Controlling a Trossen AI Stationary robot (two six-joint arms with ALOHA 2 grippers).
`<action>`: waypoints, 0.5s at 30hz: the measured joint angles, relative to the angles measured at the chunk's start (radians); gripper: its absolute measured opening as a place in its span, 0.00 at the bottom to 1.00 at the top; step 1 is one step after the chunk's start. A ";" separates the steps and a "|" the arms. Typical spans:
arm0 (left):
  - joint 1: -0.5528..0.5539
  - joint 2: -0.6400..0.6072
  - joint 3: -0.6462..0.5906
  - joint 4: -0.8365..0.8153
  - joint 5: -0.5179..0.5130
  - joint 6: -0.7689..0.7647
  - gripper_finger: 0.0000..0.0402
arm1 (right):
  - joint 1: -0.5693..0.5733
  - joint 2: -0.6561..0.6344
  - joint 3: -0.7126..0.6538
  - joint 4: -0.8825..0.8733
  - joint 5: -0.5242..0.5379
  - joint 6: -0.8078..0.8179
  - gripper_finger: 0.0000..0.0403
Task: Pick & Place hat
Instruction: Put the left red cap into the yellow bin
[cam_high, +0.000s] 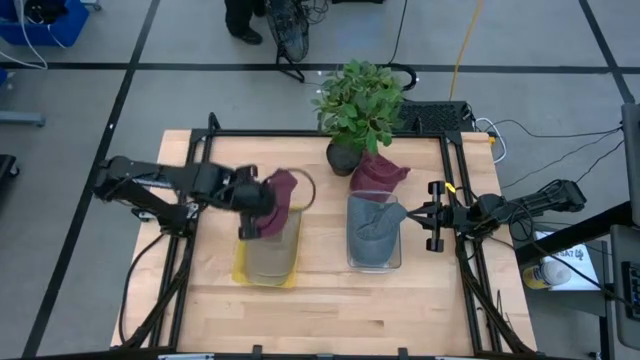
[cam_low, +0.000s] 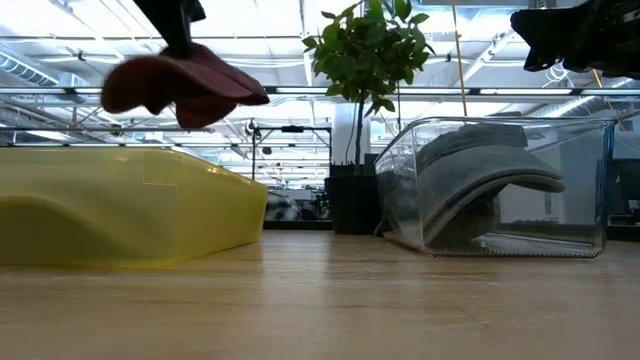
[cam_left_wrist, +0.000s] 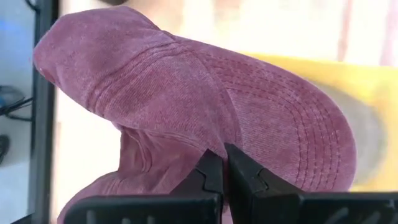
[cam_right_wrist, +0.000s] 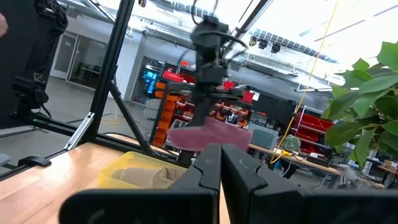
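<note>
A maroon hat (cam_high: 283, 192) hangs under my left gripper (cam_high: 254, 205), which is shut on it above the yellow bin (cam_high: 267, 262). In the low view the maroon hat (cam_low: 185, 82) floats above the yellow bin (cam_low: 130, 205). A grey hat (cam_high: 373, 228) lies curved inside the clear bin (cam_high: 398, 262), and a second maroon hat (cam_high: 379, 172) rests on that bin's far rim beside the plant pot. My right gripper (cam_high: 433, 215) is shut and hovers just right of the clear bin, touching nothing. My left gripper pinches the maroon hat between its two fingers (cam_left_wrist: 245, 171), on the cloth where the stitched brim (cam_left_wrist: 298, 134) meets the crown. The fingers come from above, pointing down. The hat is lifted clear and droops to both sides of the hold over the yellow bin.
A potted plant (cam_high: 358, 105) stands at the table's far edge behind the clear bin. A black frame (cam_high: 455, 180) runs round the table. Something tan lies in the yellow bin (cam_right_wrist: 140, 176). Bare wood (cam_high: 330, 315) stretches along the near edge.
</note>
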 joint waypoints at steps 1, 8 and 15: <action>-0.030 -0.001 0.000 0.000 0.002 -0.024 0.01 | 0.000 0.000 0.000 0.000 0.000 0.000 0.00; -0.165 -0.001 -0.082 0.093 0.119 -0.160 0.01 | 0.000 0.000 0.000 0.000 0.000 0.000 0.00; -0.220 0.000 -0.276 0.284 0.133 -0.223 0.01 | 0.000 0.000 0.000 0.000 0.000 0.001 0.00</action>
